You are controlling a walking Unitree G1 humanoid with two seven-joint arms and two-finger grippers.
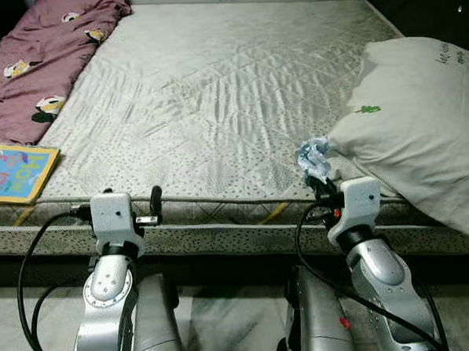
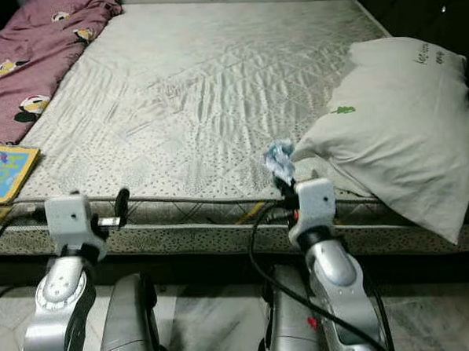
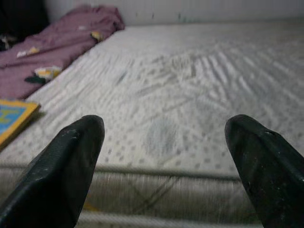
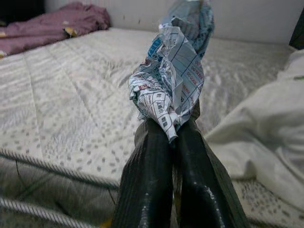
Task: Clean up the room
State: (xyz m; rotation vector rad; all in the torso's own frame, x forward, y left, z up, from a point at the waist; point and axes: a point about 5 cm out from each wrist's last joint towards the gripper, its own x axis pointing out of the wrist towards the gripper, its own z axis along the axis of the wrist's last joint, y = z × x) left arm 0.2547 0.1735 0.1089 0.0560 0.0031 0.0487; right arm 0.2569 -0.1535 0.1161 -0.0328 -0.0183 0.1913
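Crumpled printed paper, white with blue and red markings, is pinched between the two black fingers of the right gripper. The fingers are pressed together on the lower end of the wad; the rest of the wad protrudes beyond the fingertips. In the head views the right gripper is positioned over the near edge of the mattress, with the paper held just beside the near corner of the white pillow.

The left gripper is at the same near edge of the mattress, well apart from the paper. Its fingers are spread wide, with nothing between them.

A purple blanket with cartoon prints lies along the left side of the mattress. A colourful book with a yellow border lies at the near left corner.
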